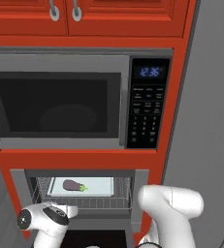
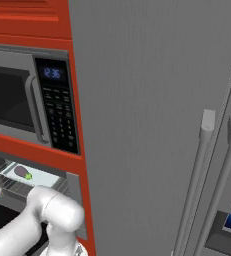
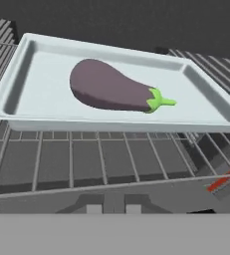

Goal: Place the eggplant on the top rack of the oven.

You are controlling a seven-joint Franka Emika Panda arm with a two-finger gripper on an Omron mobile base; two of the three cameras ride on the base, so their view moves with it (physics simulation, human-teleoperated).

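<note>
The dark purple eggplant lies on its side on a pale flat tray, its green stem cap pointing right. The tray rests on the top rack, a silver wire grid inside the open grey-framed oven. My gripper sits just in front of the rack's front edge, open, with nothing between its fingers and well clear of the eggplant. The white hand hangs at the oven's lower left.
A black-windowed microwave with a keypad sits above the oven in red cabinetry. A grey fridge with tall handles stands to the right. My white arm crosses the oven's lower right.
</note>
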